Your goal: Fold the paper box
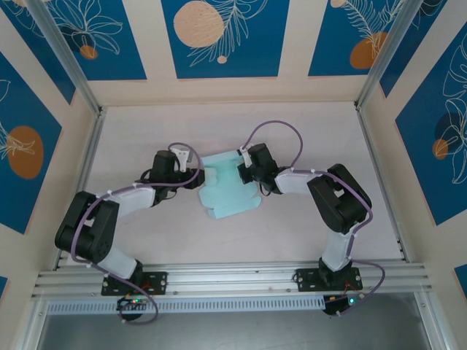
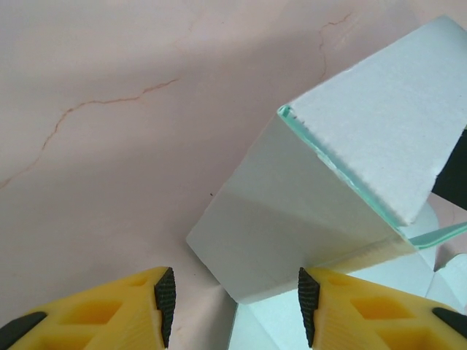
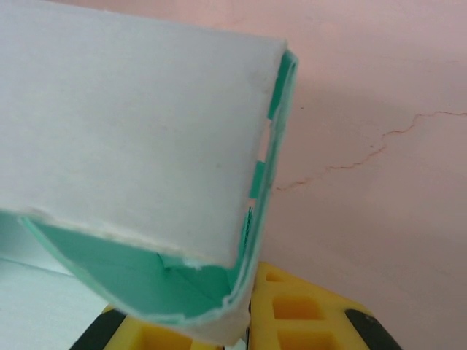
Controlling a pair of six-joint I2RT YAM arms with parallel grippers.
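Observation:
The paper box (image 1: 230, 197) is a pale mint card sheet, partly folded, lying in the middle of the table between the two arms. My left gripper (image 1: 198, 177) is at its left edge. In the left wrist view a raised folded flap of the paper box (image 2: 306, 219) pokes its lower corner between the open jaws of the left gripper (image 2: 237, 302); the left pad (image 2: 166, 302) stands apart from the card. My right gripper (image 1: 243, 173) is at the sheet's upper right. The right gripper (image 3: 244, 328) is shut on a stood-up wall of the paper box (image 3: 131, 131), green inside.
The table (image 1: 146, 131) is pale pink with thin crack-like lines. Aluminium rails (image 1: 233, 277) run along the near edge and up both sides, with patterned blue walls behind. Open table surface lies beyond the sheet and to either side of the arms.

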